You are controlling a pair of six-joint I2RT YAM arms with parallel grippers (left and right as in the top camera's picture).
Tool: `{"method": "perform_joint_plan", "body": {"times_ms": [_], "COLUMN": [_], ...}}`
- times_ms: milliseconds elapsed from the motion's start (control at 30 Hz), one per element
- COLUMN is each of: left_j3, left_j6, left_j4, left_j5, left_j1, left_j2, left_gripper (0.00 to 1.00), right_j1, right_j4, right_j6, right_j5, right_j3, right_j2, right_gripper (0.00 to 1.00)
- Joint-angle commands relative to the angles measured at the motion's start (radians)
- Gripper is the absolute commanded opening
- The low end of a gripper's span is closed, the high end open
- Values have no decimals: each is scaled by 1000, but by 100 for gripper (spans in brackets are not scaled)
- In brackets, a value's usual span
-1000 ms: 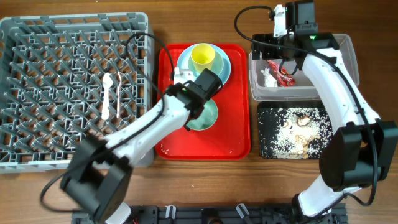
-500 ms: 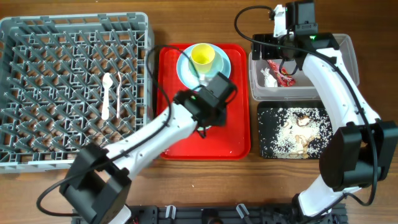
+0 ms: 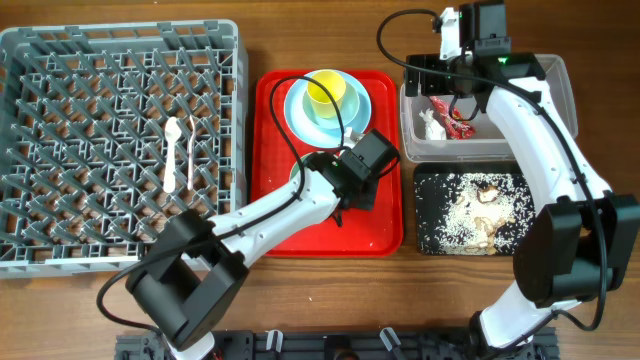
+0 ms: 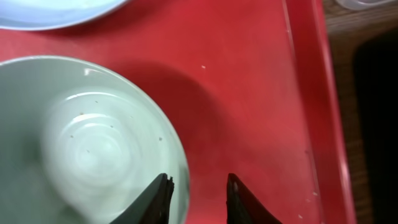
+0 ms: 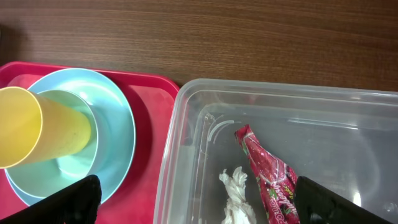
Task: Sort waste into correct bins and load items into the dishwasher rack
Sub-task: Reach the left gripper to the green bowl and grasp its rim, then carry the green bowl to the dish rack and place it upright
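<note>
The mint bowl [image 4: 81, 149] sits on the red tray [image 4: 261, 81]. My left claw [image 4: 198, 200] stands narrow across its rim: one finger inside the bowl, the other outside above the tray, with a little red showing beside the rim. Near it the yellow cup [image 3: 325, 92] stands in a second bowl [image 5: 62, 165] on the pale blue plate [image 3: 362, 102]. The spoon [image 3: 171, 155] and fork [image 3: 190, 150] lie in the grey rack [image 3: 120, 30]. My right claw [image 5: 199, 202] hangs wide open over the clear tub [image 5: 180, 124], which holds the red wrapper [image 5: 270, 180]
</note>
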Motion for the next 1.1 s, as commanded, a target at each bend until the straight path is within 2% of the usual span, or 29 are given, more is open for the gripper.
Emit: {"method": "perform_joint_plan", "body": {"times_ms": [0,367,567,700,733,1067], "left_j3": [10,10,10,10,10,11], "left_j6": [15,15,15,11,11,12], "left_j4": [14,51,26,16,16,4], "left_j5": [-59,-75,-74,-74,-74,-73], "left_j1": [-2,0,-1,-1,-1,0], "left_j2": [23,85,85,85,85,51], "left_gripper": [30,22,22,10,4,4], "right_j1": [3,3,3,3,3,3], "right_j4": [0,1,1,0,1,1], "right_j6": [6,6,6,6,6,6], "right_j5": [9,9,9,9,9,9], "right_j3": [4,4,4,4,4,4], "right_j2": [7,7,7,7,7,7], "right_gripper": [100,100,100,100,100,100]}}
